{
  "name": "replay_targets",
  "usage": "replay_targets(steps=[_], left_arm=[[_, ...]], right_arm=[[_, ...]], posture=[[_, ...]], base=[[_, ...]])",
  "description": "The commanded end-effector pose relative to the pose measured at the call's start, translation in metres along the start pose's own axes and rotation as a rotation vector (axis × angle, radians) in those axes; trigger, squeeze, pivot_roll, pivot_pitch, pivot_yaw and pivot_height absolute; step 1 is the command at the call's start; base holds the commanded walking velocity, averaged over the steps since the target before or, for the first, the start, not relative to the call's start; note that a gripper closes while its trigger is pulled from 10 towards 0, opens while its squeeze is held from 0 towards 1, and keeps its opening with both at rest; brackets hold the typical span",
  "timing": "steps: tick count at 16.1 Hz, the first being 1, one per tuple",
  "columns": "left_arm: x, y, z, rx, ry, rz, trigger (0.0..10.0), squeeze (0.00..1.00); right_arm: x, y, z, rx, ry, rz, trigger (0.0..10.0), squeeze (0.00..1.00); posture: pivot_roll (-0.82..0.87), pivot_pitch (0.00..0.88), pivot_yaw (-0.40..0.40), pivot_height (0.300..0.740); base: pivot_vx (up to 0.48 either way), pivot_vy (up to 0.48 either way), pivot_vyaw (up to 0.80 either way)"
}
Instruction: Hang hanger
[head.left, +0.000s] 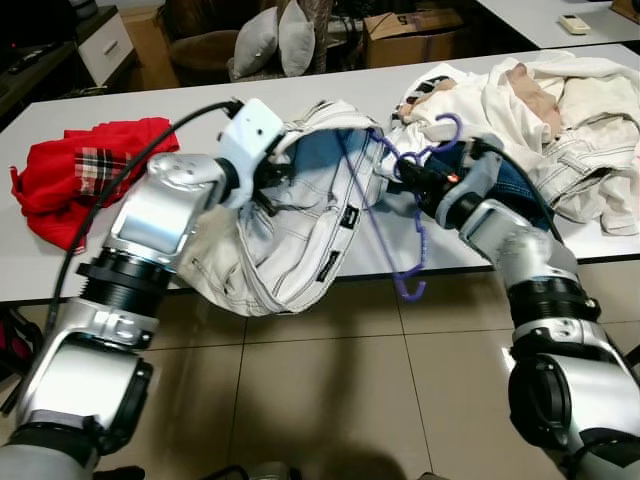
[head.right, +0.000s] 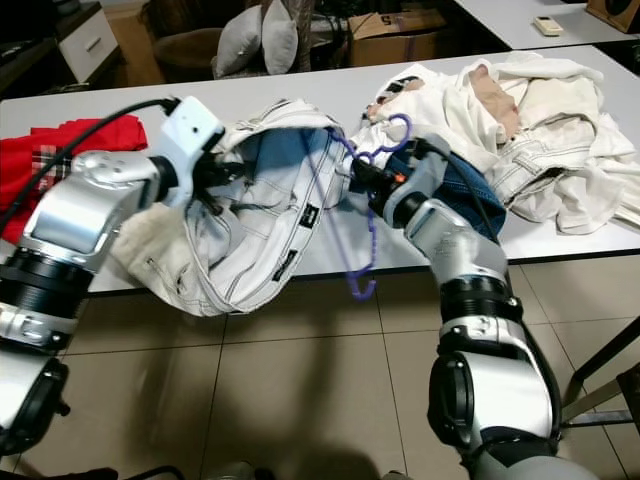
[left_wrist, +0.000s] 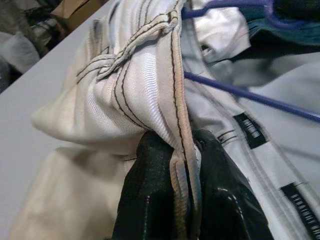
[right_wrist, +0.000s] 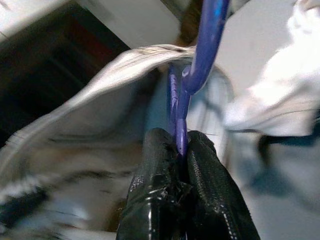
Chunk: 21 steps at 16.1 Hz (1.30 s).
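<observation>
White denim with dark stitching, a pair of jeans, hangs off the worktop (head.left: 400, 80) edge, its waistband pinched tight by the left hand (left_wrist: 186, 165) to hold it open. The right hand (right_wrist: 182, 150), clamped on the purple plastic hanger (head.left: 415, 230), feeds it inside. Beyond lie red cloth (head.left: 85, 165) and pale clothes (head.left: 560, 110).

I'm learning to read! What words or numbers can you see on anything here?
Small black labels inside the white jeans: white lettering, too blurred to read.
Cardboard box behind the table: a dark mark, too small to read.
There is nothing else to read.
</observation>
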<state>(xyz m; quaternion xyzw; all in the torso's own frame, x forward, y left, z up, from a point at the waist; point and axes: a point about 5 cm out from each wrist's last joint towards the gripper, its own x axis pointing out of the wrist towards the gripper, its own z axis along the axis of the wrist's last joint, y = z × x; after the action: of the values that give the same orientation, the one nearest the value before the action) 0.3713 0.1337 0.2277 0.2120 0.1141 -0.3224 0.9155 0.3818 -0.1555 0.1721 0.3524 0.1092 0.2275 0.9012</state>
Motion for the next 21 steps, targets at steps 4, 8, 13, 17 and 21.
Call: replay_targets(steps=[4,8,13,17,21], left_arm=[[-0.002,-0.014,0.001,-0.022,0.04,-0.141,0.0,0.0],[-0.005,-0.025,0.014,-0.075,0.02,-0.229,0.0,0.0],[-0.007,-0.039,0.052,-0.249,-0.077,-0.285,0.0,0.0],[0.008,-0.047,0.074,-0.465,-0.165,-0.239,0.0,0.0],[0.019,-0.051,0.089,-0.584,-0.205,-0.177,0.0,0.0]], right_arm=[[0.019,0.016,-0.013,0.38,-0.156,0.077,10.0,0.0],[0.039,0.025,-0.031,0.514,-0.217,-0.047,10.0,0.0],[0.049,0.028,-0.046,0.449,-0.266,-0.262,10.0,0.0],[0.055,0.039,-0.061,0.505,-0.285,-0.345,10.0,0.0],[0.062,0.055,-0.088,0.383,-0.158,-0.387,10.0,0.0]], posture=[[0.05,0.033,0.166,0.74],[0.12,0.055,0.175,0.74],[0.16,0.049,0.169,0.74],[0.15,0.042,0.186,0.74],[0.14,0.043,0.191,0.74]], base=[[0.0,0.0,0.0],[0.0,0.0,0.0],[0.0,0.0,0.0],[0.0,0.0,0.0],[0.0,0.0,0.0]])
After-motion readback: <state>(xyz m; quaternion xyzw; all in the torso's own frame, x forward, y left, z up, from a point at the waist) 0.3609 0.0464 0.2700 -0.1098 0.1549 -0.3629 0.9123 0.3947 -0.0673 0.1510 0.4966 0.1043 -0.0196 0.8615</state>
